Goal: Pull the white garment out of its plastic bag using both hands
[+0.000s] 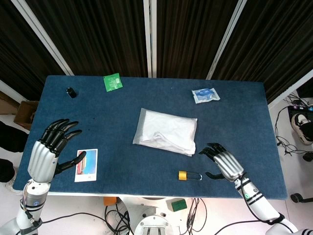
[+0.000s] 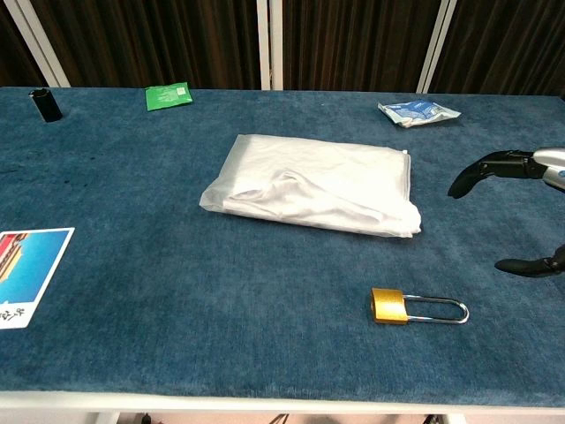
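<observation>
Head view, left to right, with the bag [image 1: 166, 131] as your landmark: your left hand [image 1: 53, 147] hangs far to the bag's left, fingers spread and holding nothing, above the table [image 1: 122, 166] beside a card [image 1: 86, 165]. A black cap [image 1: 71, 92] and a green packet [image 1: 113, 82] lie off toward the bag's far-left side. The bag itself rests flat near the table's middle, the white garment [image 2: 300, 199] folded inside and untouched. A padlock [image 1: 189, 175] sits just in front of the bag's right corner. A blue-and-white pouch [image 1: 206, 95] lies beyond the bag to the right. Your right hand [image 1: 222, 162] hovers just off the bag's near-right corner, fingers apart and curved, gripping nothing; the chest view shows its fingertips [image 2: 468, 179] clear of the plastic.

Risks from here, as judgement: the film looks slick and lies flat, so a one-handed tug would probably drag the whole bag across the cloth instead of freeing the garment. Your left hand has a long way to travel and could sweep the card on the way. Your right hand could knock the padlock if it drops low. Which end of the bag is open cannot be told; grab the sealed end and you will only stretch the plastic.
</observation>
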Controlling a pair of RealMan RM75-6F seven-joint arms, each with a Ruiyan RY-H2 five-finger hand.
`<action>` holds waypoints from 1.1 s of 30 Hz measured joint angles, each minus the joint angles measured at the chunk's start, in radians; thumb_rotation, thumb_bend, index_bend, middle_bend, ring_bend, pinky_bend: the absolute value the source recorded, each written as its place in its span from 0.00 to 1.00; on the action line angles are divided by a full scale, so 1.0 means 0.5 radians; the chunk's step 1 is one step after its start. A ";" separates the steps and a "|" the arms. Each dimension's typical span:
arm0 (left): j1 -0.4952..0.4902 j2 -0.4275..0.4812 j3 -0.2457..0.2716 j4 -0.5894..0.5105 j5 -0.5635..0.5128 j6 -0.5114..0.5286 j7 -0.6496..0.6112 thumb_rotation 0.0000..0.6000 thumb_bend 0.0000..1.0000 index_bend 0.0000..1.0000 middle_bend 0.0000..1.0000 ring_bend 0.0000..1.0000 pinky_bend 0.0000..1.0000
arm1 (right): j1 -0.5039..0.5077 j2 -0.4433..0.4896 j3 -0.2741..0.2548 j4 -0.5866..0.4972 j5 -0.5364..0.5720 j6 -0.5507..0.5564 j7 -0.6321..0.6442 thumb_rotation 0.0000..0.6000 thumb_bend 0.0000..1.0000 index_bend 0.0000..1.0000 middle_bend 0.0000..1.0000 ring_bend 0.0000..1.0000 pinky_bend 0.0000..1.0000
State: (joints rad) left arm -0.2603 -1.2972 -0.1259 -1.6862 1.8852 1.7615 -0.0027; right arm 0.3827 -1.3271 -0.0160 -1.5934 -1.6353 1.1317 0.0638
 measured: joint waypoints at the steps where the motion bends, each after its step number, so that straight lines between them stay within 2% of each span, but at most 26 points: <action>1: -0.007 -0.004 -0.002 0.007 -0.005 -0.016 0.001 1.00 0.19 0.27 0.20 0.14 0.19 | 0.008 -0.010 0.006 0.007 0.004 0.000 -0.002 1.00 0.18 0.28 0.27 0.09 0.16; 8: -0.011 -0.022 0.017 0.043 -0.093 -0.082 -0.019 1.00 0.18 0.27 0.20 0.14 0.19 | 0.026 -0.020 0.032 0.015 0.072 -0.019 -0.042 1.00 0.18 0.28 0.27 0.10 0.16; 11: 0.002 -0.025 0.043 0.053 -0.151 -0.125 -0.026 1.00 0.18 0.27 0.20 0.14 0.19 | 0.030 -0.025 0.055 0.005 0.154 -0.044 -0.139 1.00 0.18 0.33 0.27 0.10 0.16; 13: 0.011 -0.032 0.062 0.066 -0.194 -0.156 -0.035 1.00 0.18 0.27 0.20 0.14 0.19 | 0.033 -0.038 0.077 0.000 0.227 -0.060 -0.250 1.00 0.18 0.39 0.27 0.10 0.16; 16: 0.028 -0.061 0.092 0.109 -0.257 -0.200 -0.061 1.00 0.19 0.27 0.20 0.14 0.19 | 0.042 -0.079 0.117 0.001 0.361 -0.086 -0.457 1.00 0.18 0.43 0.26 0.09 0.16; 22: 0.063 -0.113 0.128 0.195 -0.308 -0.214 -0.145 1.00 0.19 0.27 0.20 0.14 0.19 | 0.100 -0.294 0.199 0.088 0.606 -0.149 -0.745 1.00 0.18 0.43 0.25 0.09 0.16; 33: 0.090 -0.125 0.131 0.259 -0.340 -0.194 -0.228 1.00 0.19 0.27 0.20 0.14 0.19 | 0.203 -0.644 0.251 0.425 0.654 -0.185 -0.746 1.00 0.24 0.43 0.24 0.09 0.16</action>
State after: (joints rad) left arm -0.2155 -1.3599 -0.0606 -1.5569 1.7151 1.6646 -0.1168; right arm 0.4840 -1.6490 0.1098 -1.3811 -1.3082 1.0392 -0.3093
